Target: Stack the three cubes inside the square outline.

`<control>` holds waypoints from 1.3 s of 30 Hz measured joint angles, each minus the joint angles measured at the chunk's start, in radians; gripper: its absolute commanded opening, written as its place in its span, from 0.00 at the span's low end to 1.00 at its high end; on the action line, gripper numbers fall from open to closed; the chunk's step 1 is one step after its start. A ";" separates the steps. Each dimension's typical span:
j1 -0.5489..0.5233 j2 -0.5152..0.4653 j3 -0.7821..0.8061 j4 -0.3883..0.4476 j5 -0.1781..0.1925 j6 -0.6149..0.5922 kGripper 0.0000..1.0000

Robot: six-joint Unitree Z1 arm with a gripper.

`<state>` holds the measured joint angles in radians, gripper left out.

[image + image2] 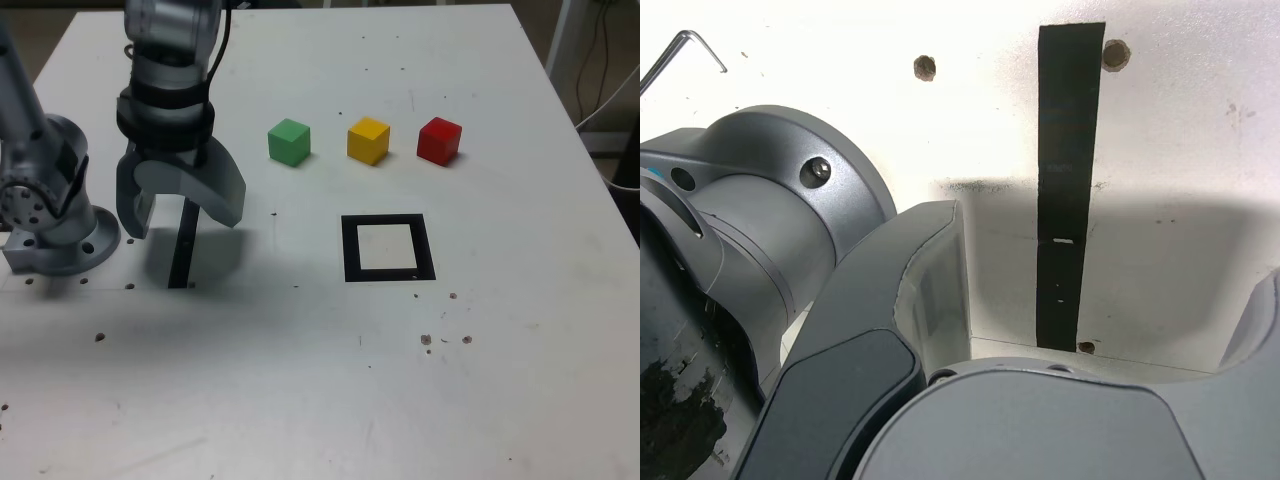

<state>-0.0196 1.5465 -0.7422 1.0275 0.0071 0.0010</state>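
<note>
Three cubes sit in a row on the white table in the exterior view: a green cube [289, 141], a yellow cube [368, 140] and a red cube [439, 139]. In front of them lies the square outline [388, 247], a black frame with a white centre and nothing inside it. My gripper [182, 215] hangs open at the exterior view's left, above a narrow black strip [183, 245] and well clear of the cubes. Its grey fingers [925, 290] straddle that black strip [1068, 180] in the wrist view, with nothing between them. No cube shows in the wrist view.
The arm's grey base [50, 210] stands at the exterior view's left edge, close beside the gripper. Small bolt holes [925, 67] dot the tabletop. A bent metal hex key [685, 45] lies on the table near the base. Cables hang past the table's far right corner [600, 60].
</note>
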 measured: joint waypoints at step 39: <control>0.000 0.106 -0.316 0.213 0.039 0.028 0.99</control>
<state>-0.0196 1.6527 -1.0579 1.2409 0.0463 0.0293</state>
